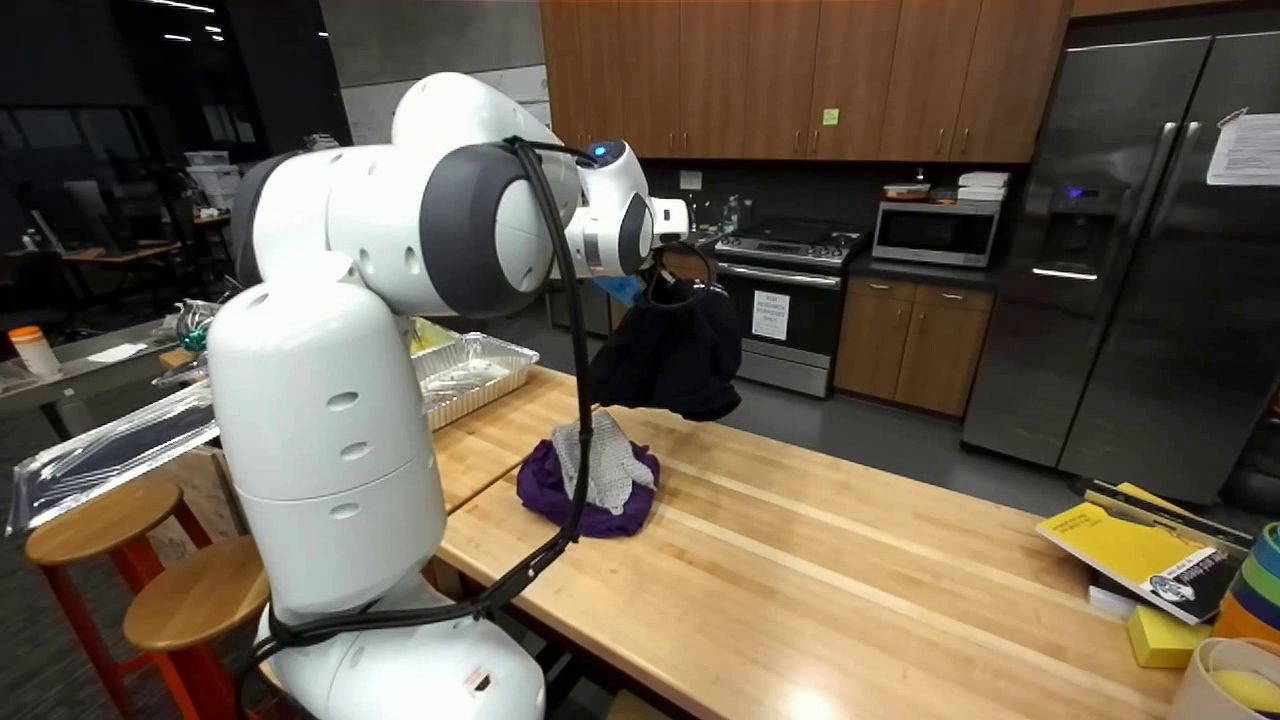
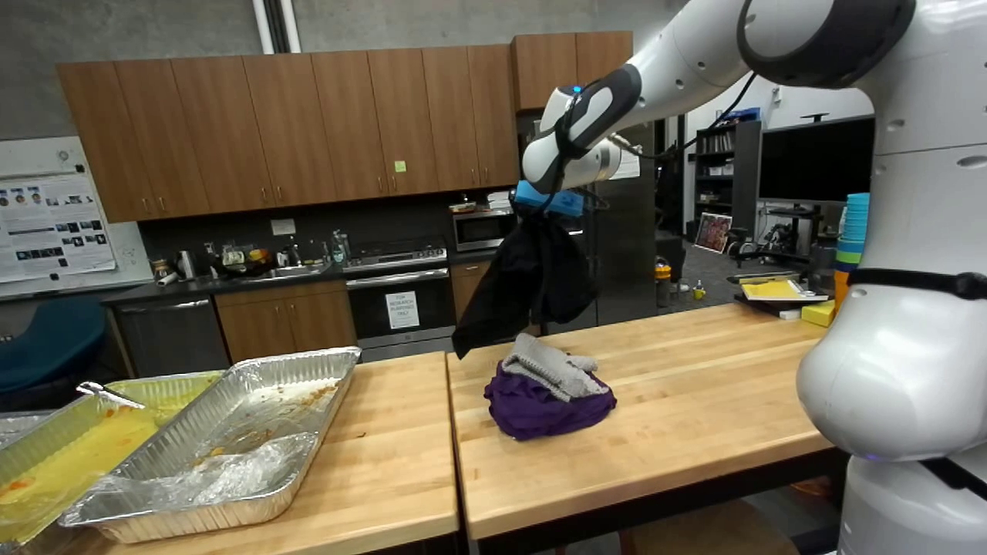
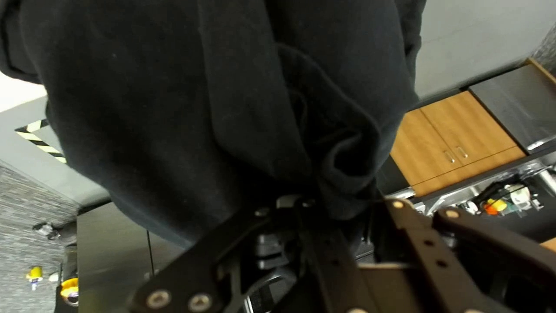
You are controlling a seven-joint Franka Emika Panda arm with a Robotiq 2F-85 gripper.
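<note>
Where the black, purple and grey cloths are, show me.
Black cloth [image 2: 530, 270], in an exterior view: hanging middle.
Purple cloth [image 2: 540, 412], in an exterior view: front folds.
Grey cloth [image 2: 551, 368], in an exterior view: middle.

Black cloth [image 2: 528, 270] hanging from the hand [image 3: 349, 204], blocking the way beneath, gray cloth [image 2: 551, 368] atop purple cloth [image 2: 544, 410] on the table [image 2: 678, 370] nearby, foil tray [image 2: 208, 518] across the seam [image 2: 456, 455], open passage from purple cloth to books [image 1: 1120, 540] (stacked cups [image 1: 1255, 597] also crowd that end)

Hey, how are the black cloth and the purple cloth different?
The black cloth hangs gripped in the jaws; the purple cloth lies on the table. The black cloth drapes downward in long folds; the purple cloth is bunched into a low heap under a gray cloth. Both are rumpled fabric.
</note>
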